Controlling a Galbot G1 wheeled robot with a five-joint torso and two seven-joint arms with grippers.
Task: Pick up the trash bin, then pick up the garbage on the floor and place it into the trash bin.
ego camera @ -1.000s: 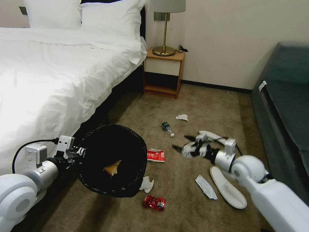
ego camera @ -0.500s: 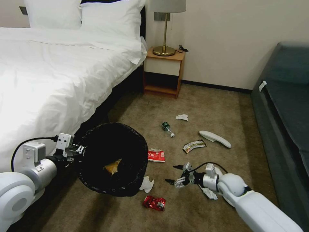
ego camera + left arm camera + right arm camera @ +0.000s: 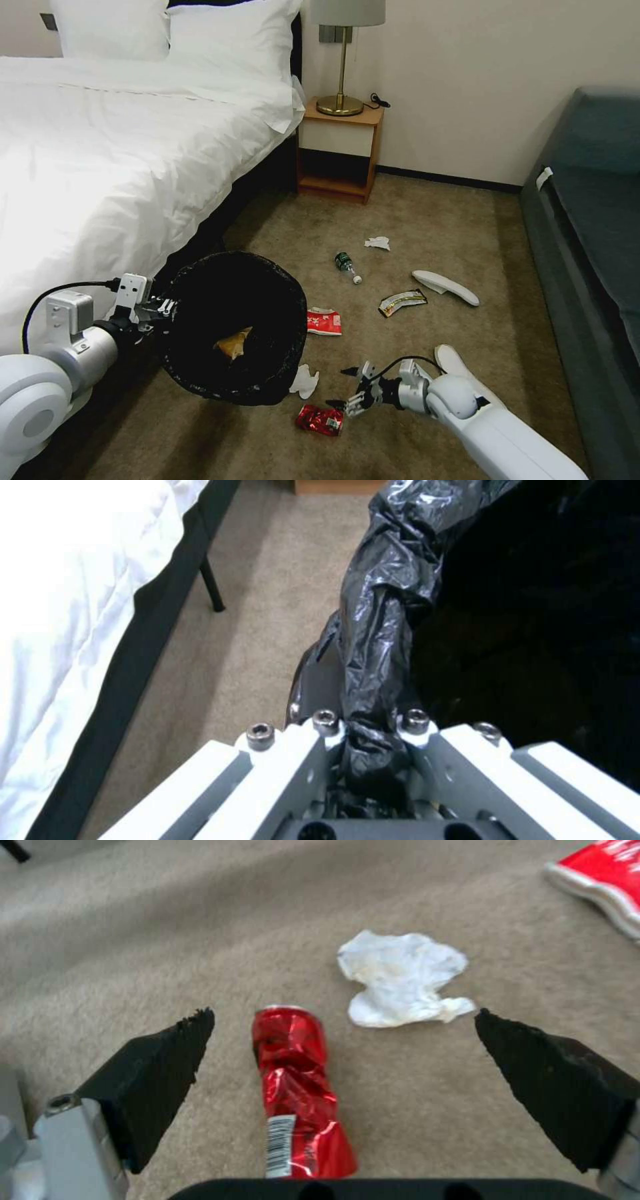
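Over the last second the right gripper [image 3: 345,388] has swung away from the far slipper [image 3: 445,287], dropped low and come in toward the robot, so that it now hangs just above the crumpled red can [image 3: 320,420]; the litter itself has not shifted.

Going from the left: the left gripper [image 3: 160,310] is clamped on the bag-wrapped rim of the trash bin [image 3: 233,327], and the left wrist view shows its fingers [image 3: 320,752] pinching a bunched fold of black plastic [image 3: 380,645]. The bin is held off the carpet beside the bed [image 3: 100,153], mouth tilted toward the camera, with a tan scrap [image 3: 232,345] already inside. Just beside its lower edge lies a white tissue [image 3: 305,381], and past that a flat red packet [image 3: 323,322].

The step in hand looks like the grasp approach on the crumpled can. In the right wrist view it [image 3: 297,1090] lies lengthwise between the two black fingertips [image 3: 160,1075], which stand wide apart and hold nothing (the tissue [image 3: 400,980] sits just beyond). The next move probably calls for a short descent, closing across the can's narrow width without catching carpet pile, then a lift left to the bin's mouth.

A white barcode label shows near the can's end, its digits unreadable; the flat packet's white lettering [image 3: 610,852] is cut off.
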